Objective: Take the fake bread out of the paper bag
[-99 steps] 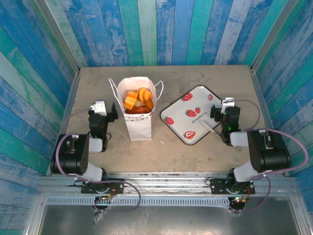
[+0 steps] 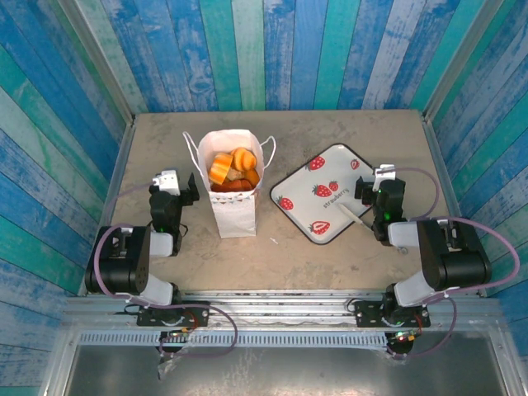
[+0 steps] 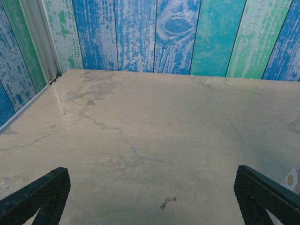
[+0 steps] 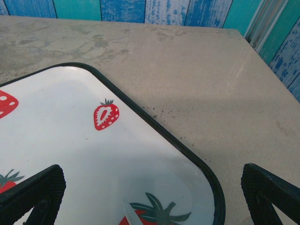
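The paper bag stands upright on the worktop, left of centre, its mouth open and its thin cord handles splayed out to either side. The fake bread sits inside it: several glossy orange and golden-brown pieces piled together just below the rim, none of them out on the worktop. To the right of the bag, close by but apart from it, a white tray with a dark rim and red strawberry prints lies flat, turned so one corner points toward the arms. The left pincer hovers above the worktop just beside the bag's left side, not touching it; from the left wrist its two dark fingers stand wide open over bare worktop, with nothing between them. The right pincer sits at the tray's right corner; from the right wrist its fingers are likewise spread wide, one over the tray and the other over the worktop, holding nothing.
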Robot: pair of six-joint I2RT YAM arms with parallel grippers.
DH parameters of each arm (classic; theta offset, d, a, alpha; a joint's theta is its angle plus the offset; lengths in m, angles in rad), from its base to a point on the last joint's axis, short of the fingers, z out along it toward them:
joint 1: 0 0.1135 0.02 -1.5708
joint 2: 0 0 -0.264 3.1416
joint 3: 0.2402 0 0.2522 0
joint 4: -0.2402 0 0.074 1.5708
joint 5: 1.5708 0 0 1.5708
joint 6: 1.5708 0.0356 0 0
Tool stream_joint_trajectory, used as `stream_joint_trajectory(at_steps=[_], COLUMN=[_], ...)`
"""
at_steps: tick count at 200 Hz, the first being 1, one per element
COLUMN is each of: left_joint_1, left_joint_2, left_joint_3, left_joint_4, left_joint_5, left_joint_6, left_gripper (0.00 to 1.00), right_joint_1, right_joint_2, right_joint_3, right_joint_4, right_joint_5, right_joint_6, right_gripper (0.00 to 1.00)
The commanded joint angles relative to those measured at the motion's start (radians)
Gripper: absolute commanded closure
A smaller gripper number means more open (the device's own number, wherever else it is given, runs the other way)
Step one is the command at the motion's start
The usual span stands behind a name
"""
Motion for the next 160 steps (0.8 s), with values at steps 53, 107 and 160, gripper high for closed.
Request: stream_joint_trajectory(at_steps=[53, 107, 160], left_joint_1=[-0.004, -0.004, -0.004], left_joint_2=[0.024, 0.023, -0.037], left_joint_3=[0.014, 0.015, 0.062], left_joint_4=[-0.004, -0.004, -0.128], left_joint_5=[-0.005, -0.004, -0.003], left_joint_6=[0.01, 0.01, 0.004], left_gripper=[0.06, 0.06, 0.06], right_joint_1=[0.005, 0.005, 0.005], right_joint_2=[-0.007, -0.007, -0.01], right_joint_3=[0.018, 0.016, 0.014], right_joint_4=[-0.003, -0.005, -0.002], right_joint_5=[0.006, 0.004, 0.005], right_joint_6=[-0.01, -0.009, -0.01], right_gripper=[0.0, 0.0, 0.0])
